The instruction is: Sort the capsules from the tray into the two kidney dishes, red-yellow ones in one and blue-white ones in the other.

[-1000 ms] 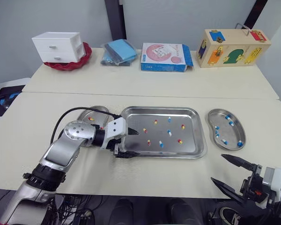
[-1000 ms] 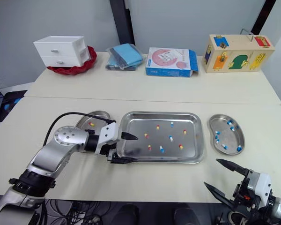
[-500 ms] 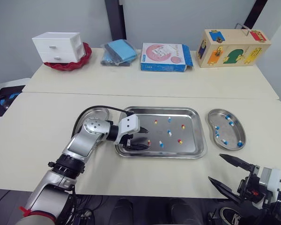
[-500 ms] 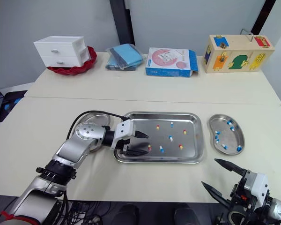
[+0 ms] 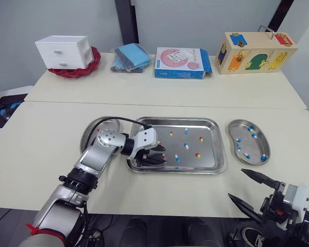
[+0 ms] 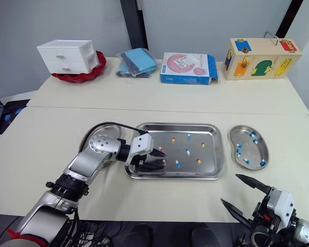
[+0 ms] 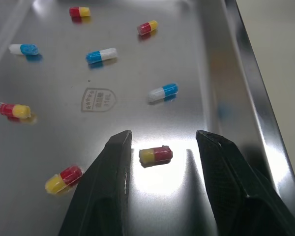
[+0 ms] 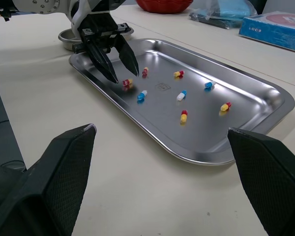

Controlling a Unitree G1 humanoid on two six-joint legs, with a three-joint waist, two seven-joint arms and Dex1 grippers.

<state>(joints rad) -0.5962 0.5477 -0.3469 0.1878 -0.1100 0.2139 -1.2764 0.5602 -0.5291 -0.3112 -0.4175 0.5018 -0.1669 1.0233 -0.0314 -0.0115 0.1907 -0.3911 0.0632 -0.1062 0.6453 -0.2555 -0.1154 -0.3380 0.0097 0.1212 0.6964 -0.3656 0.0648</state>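
Note:
My left gripper (image 5: pixel 160 155) is open and low inside the steel tray (image 5: pixel 208 157), near its left part. Its fingers (image 7: pixel 119 162) straddle a red-yellow capsule (image 7: pixel 156 155) that lies flat on the tray floor. Several more red-yellow capsules (image 7: pixel 148 27) and blue-white capsules (image 7: pixel 163 92) lie scattered beyond it. The left kidney dish (image 5: pixel 94 133) sits beside the tray behind that arm; I cannot make out its contents. The right kidney dish (image 5: pixel 243 129) holds several blue-white capsules (image 5: pixel 247 155). My right gripper (image 5: pixel 250 191) hangs open, with nothing in it, off the table's front right edge.
Along the far table stand a white drawer unit (image 5: pixel 63 51) in a red bowl, a blue packet (image 5: pixel 131 56), a blue-pink box (image 5: pixel 181 63) and a wooden lock box (image 5: pixel 255 52). A black cable (image 5: pixel 113 120) loops from my left arm over the left dish.
My left gripper has moved right from the tray's left rim into the tray and come down around a red-yellow capsule. The right gripper has barely shifted.

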